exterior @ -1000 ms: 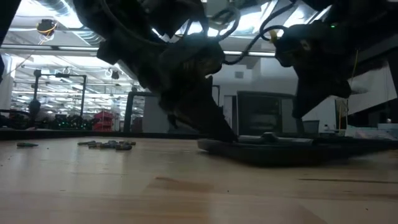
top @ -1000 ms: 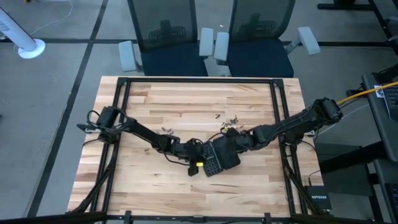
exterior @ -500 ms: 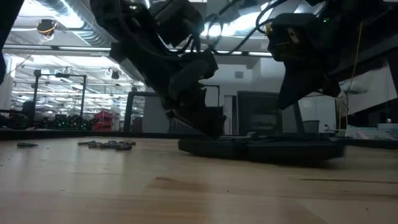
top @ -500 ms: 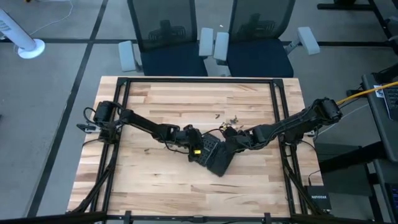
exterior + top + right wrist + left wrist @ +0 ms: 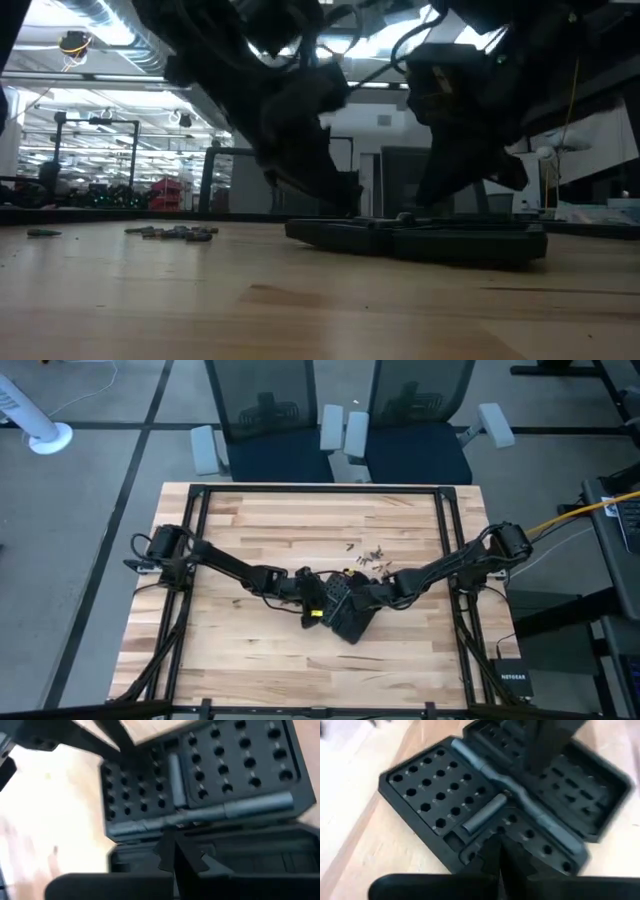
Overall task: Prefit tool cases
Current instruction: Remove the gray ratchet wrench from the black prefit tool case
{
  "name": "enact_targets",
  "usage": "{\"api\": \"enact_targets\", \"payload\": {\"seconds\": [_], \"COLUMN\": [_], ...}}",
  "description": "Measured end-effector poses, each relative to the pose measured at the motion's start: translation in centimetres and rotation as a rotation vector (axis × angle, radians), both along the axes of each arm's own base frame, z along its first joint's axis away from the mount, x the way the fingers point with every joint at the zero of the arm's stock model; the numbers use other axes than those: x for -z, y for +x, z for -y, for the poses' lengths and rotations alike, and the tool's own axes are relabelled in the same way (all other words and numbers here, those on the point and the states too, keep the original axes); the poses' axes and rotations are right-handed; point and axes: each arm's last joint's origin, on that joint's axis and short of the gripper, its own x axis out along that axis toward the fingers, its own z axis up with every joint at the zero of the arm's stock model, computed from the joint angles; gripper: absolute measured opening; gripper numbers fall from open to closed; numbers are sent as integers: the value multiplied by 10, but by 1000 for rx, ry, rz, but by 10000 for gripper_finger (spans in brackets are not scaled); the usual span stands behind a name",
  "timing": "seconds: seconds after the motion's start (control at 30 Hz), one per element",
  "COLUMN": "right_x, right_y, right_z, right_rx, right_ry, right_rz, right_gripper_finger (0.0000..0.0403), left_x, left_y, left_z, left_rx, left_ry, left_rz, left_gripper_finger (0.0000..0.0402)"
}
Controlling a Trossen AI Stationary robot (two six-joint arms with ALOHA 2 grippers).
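The black tool case [image 5: 347, 616] lies opened flat on the wooden table [image 5: 250, 520], both halves up and showing grids of bit slots [image 5: 427, 790], with the hinge [image 5: 520, 802] between them. My left gripper [image 5: 316, 603] is shut at the case's left side, fingers slanting down [image 5: 499, 851]. From the right, my right gripper [image 5: 366, 598] is shut over the case near the hinge [image 5: 172, 842]. In the low view the case [image 5: 420, 240] rests flat, with both grippers reaching down onto it. My left gripper sets its shut fingertips [image 5: 495, 855] on the slotted half's outer edge [image 5: 470, 851], slanting down from the table's left. The case lies flat on the table. My right gripper sets its shut fingertips [image 5: 170, 851] on the case just beside the hinge [image 5: 150, 826], slanting down from the right. Whether it presses there I cannot tell.
Small loose metal bits lie on the table beyond the case [image 5: 368, 557] and show at the left in the low view [image 5: 175, 232]. A black frame [image 5: 300, 490] runs around the tabletop. Two office chairs [image 5: 330, 430] stand behind the far edge.
The case has turned about on the table and slid a little toward the left, staying flat. My left gripper has gone toward the far edge and slightly up. My right gripper has come down and toward the left, over the case. Both have stayed shut.
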Motion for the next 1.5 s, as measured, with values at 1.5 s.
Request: {"api": "enact_targets", "payload": {"seconds": [1.5], "right_x": [12], "right_y": [14], "right_z": [19], "right_rx": [255], "right_ry": [-46], "right_rz": [79], "right_gripper_finger": [0], "left_x": [22], "left_y": [11], "left_z": [0], "left_rx": [-105], "left_ry": [-13], "left_rz": [68], "left_gripper_finger": [0]}}
